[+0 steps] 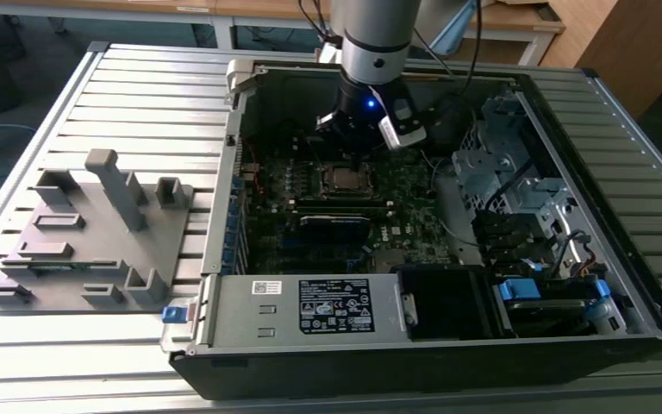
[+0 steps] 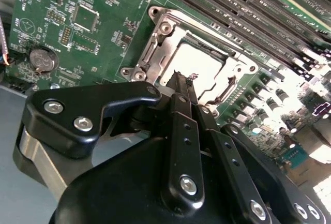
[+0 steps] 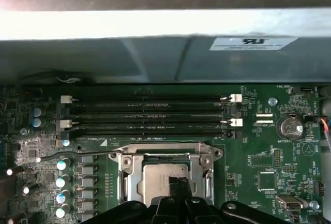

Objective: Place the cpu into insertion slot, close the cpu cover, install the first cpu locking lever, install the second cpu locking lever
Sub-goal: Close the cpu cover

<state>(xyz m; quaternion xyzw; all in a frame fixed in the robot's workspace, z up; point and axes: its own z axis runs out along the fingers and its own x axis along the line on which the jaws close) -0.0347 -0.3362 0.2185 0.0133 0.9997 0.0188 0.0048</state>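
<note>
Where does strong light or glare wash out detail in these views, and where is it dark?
In the second wrist view, glare whitens the motherboard beyond the cpu, whose top shines pale; in the first wrist view, the case wall is a washed-out white band while the motherboard is evenly lit; in the exterior view, the computer case interior is dim against the bright table.

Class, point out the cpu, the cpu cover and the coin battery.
cpu (image 3: 158, 177): first wrist view, on its silvery top.
cpu cover (image 3: 132, 180): first wrist view, side bar of the frame.
coin battery (image 3: 289, 127): first wrist view, centre of its face.
</note>
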